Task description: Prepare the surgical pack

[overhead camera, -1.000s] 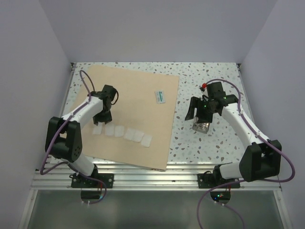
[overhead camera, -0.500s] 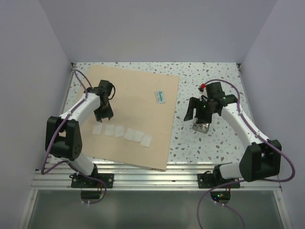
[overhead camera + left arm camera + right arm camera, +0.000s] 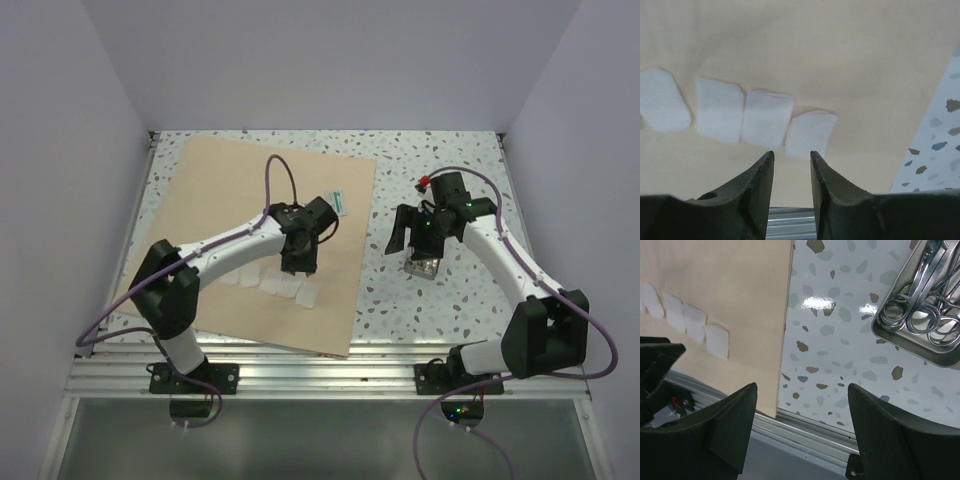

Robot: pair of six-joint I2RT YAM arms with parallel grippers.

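Where left gripper (image 3: pixel 791 153) hovers, gauze squares (image 3: pixel 767 119) just ahead

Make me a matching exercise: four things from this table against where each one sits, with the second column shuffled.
1 wrap sheet
2 gauze squares
3 steel tray
4 scissors

A inside the tray
B on bare tabletop, right of the sheet
C spread flat over the tabletop's left half
D in a row on the sheet

Pairs: 1-C, 2-D, 3-B, 4-A
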